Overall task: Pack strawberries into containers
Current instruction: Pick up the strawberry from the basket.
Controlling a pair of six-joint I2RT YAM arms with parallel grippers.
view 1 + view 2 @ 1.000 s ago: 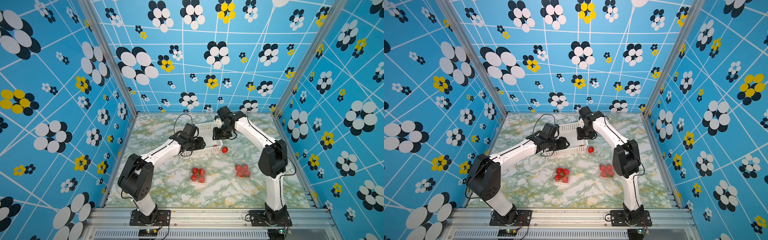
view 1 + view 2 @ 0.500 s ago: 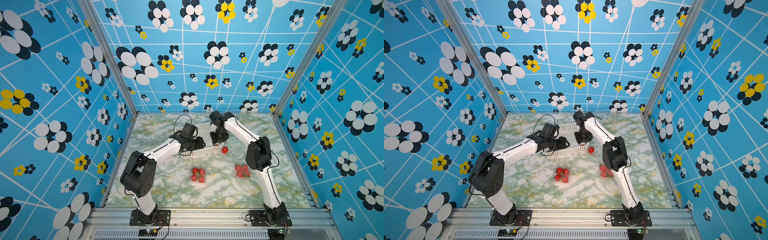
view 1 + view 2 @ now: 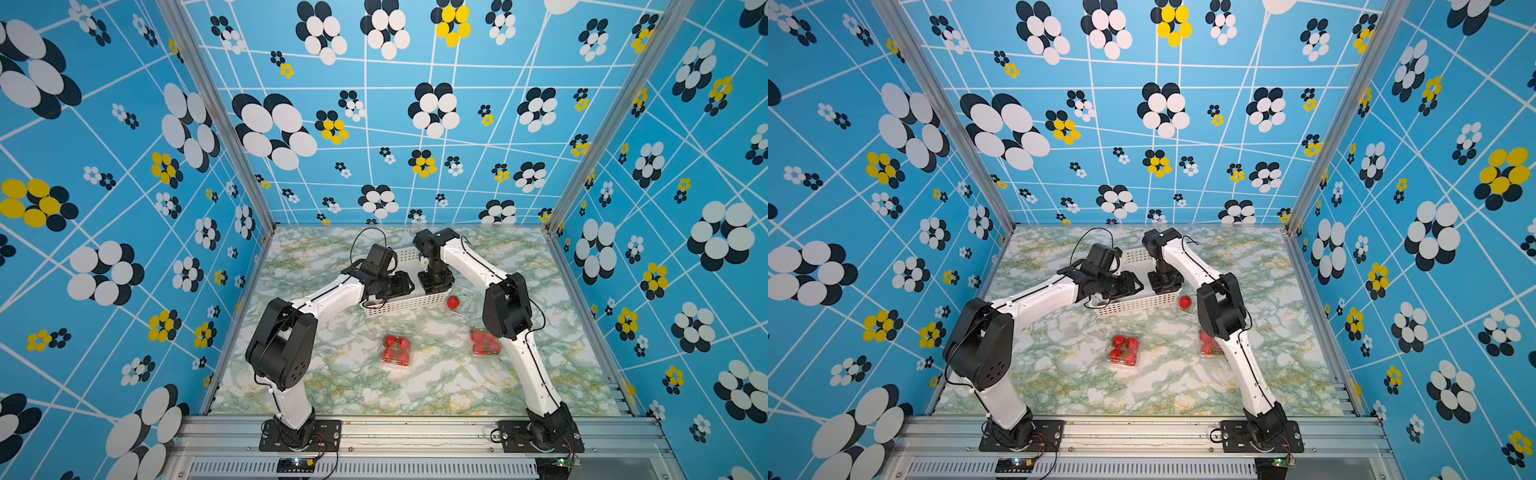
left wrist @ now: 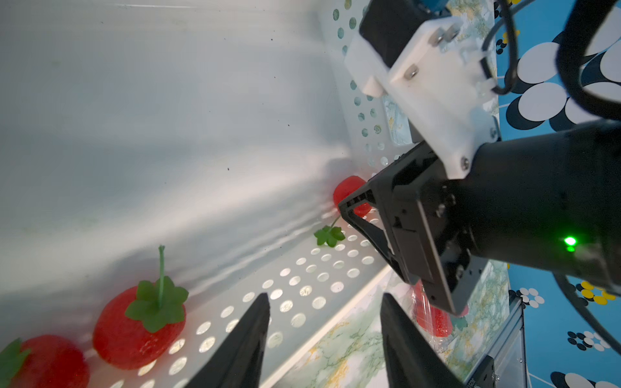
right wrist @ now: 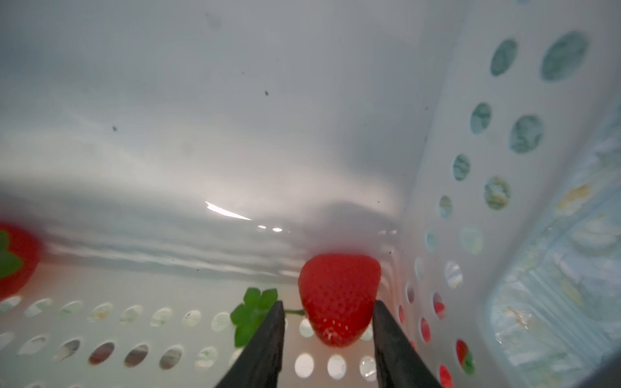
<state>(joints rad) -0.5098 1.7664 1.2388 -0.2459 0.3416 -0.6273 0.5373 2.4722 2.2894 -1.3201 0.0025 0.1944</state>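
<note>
Our right gripper (image 5: pixel 327 302) is straddling, jaws spread, a glossy strawberry (image 5: pixel 339 295) in the white perforated basket's (image 5: pixel 470 168) near right corner; our left gripper (image 4: pixel 325 295) is hovering spread and empty beside two more strawberries (image 4: pixel 141 322); clear clamshell containers (image 3: pixel 398 351) are sitting nearer.

One white basket (image 3: pixel 409 305), with three strawberries (image 4: pixel 137 331) inside in the left wrist view. Three clear containers: the container (image 3: pixel 467 293) just beside the basket holds one strawberry (image 3: pixel 454 302). The middle container (image 3: pixel 412 358) in front of the basket holds four. The third container (image 3: pixel 484 354), partly behind the right arm (image 3: pixel 505 309), holds several; the exact number cannot be told. Two arms.
</note>
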